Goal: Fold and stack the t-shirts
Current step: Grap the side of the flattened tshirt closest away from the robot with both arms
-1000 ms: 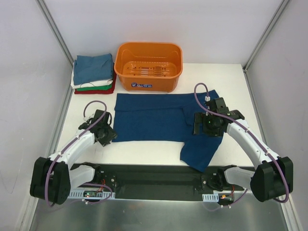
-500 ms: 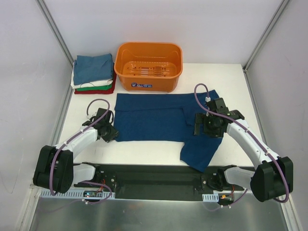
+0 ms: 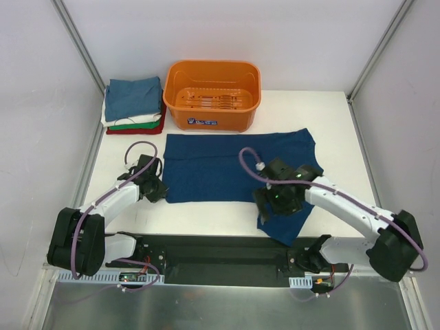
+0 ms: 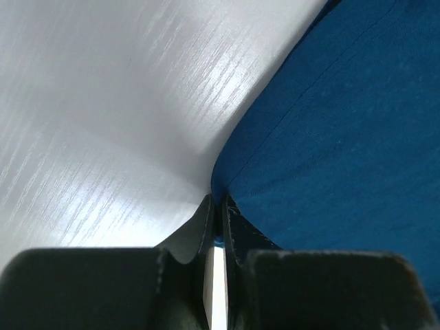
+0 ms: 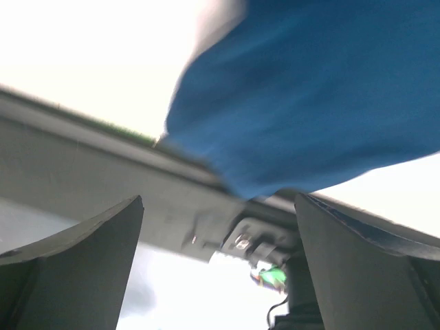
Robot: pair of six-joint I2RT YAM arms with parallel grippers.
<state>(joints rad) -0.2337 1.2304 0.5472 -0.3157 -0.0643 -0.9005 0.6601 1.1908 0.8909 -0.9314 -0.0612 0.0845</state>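
The navy t-shirt (image 3: 213,168) lay spread in the middle of the worktop (image 3: 330,117). The left pincer (image 3: 157,190) was clenched on its corner at 8 o'clock. The right pincer (image 3: 275,201) hung released above its 4 o'clock part. Folded t-shirts (image 3: 134,103) sat stacked at 11 o'clock, just beside the orange basket (image 3: 213,93) at 12.

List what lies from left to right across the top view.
stack of folded t-shirts → orange basket → right gripper, open over the blue t-shirt. The left gripper, shut on that shirt's left edge, and the shirt itself overlap these sideways, so both are left out.
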